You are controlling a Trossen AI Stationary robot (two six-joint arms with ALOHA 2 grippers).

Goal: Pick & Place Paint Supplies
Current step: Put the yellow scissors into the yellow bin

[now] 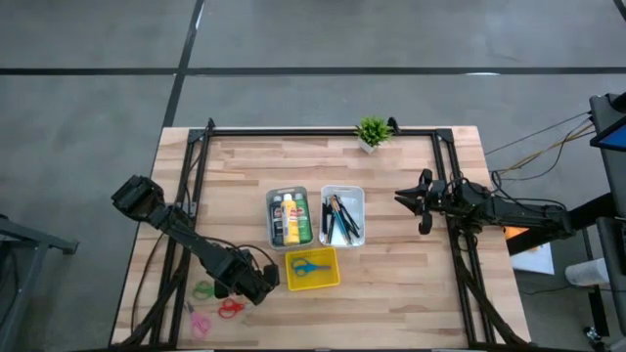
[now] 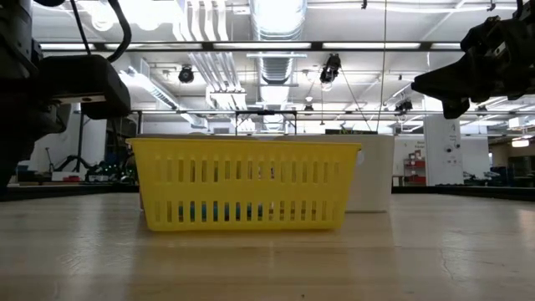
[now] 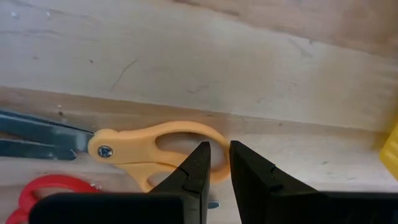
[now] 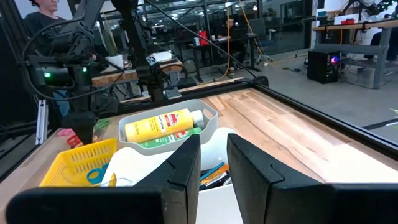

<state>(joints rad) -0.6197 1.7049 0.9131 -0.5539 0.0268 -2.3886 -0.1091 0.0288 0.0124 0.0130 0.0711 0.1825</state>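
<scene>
Left wrist view: left gripper point(image 3: 221, 163), jaws narrowly parted, empty, over orange scissors' point(image 3: 149, 152) loop. Right gripper point(image 1: 423, 202), jaws slightly apart, empty, hangs beside the white bin point(image 1: 359, 196). Left of that bin, paint bottles point(image 1: 290, 217) lie lengthwise in a grey tray point(image 1: 271, 198): light, rigid, slick; grasp mid-body. Brushes point(image 1: 339, 220) lie lengthwise inside the bin; pinch mid-handle.
</scene>
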